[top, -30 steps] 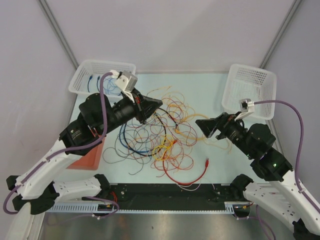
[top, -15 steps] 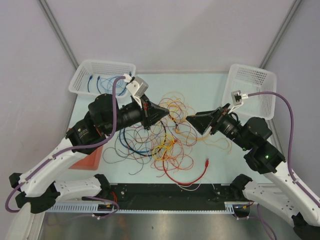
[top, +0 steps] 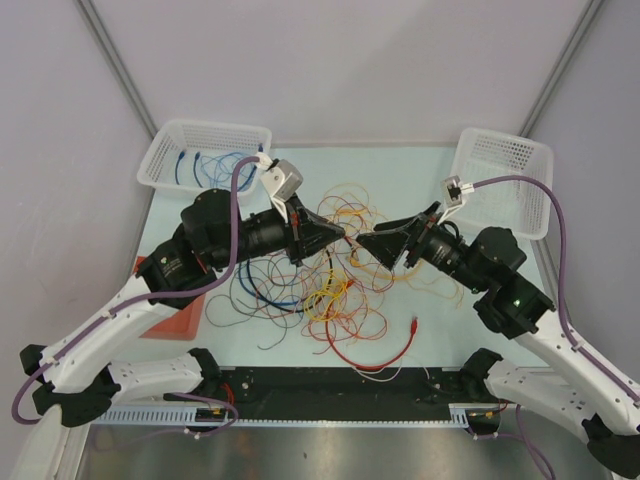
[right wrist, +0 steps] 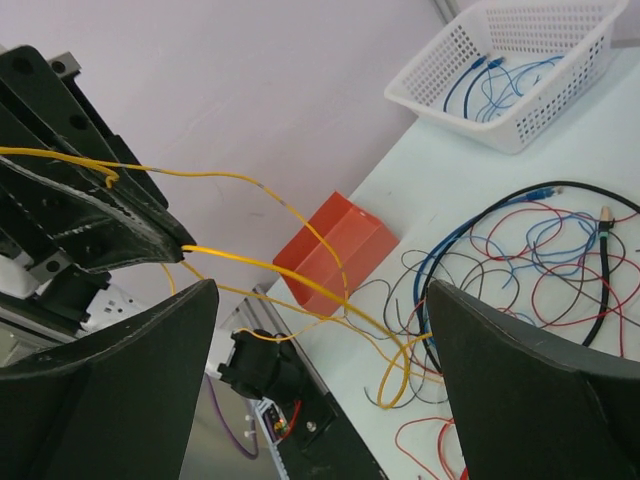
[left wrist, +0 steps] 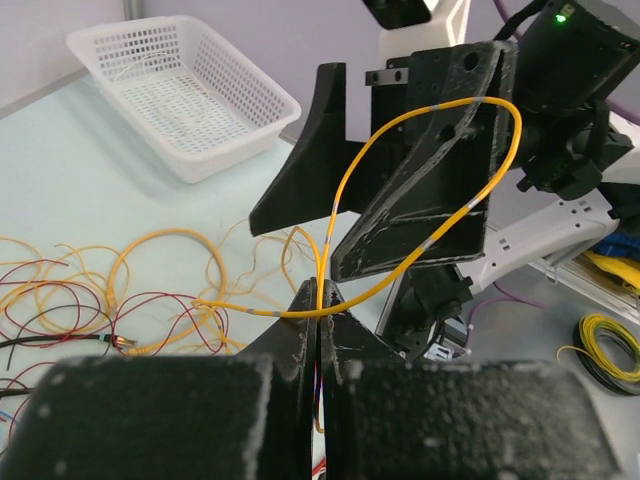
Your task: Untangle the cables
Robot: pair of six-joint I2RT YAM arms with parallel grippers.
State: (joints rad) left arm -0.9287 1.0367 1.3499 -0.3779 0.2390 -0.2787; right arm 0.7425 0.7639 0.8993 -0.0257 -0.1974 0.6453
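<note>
Left pincer (left wrist: pixel 318 300), matte black, pinches a thin looping yellow cable (left wrist: pixel 470 100); right pincer (right wrist: pixel 322 295) gapes wide, empty.

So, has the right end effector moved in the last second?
Yes. The right end effector has travelled left, away from the white basket at the right, toward the left end effector pinching a yellow cable.

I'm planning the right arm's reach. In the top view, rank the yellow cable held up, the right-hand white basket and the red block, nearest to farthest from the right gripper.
From the right gripper:
1. yellow cable: mid-table, at its fingertips.
2. white basket: far right corner.
3. red block: near left side.
</note>
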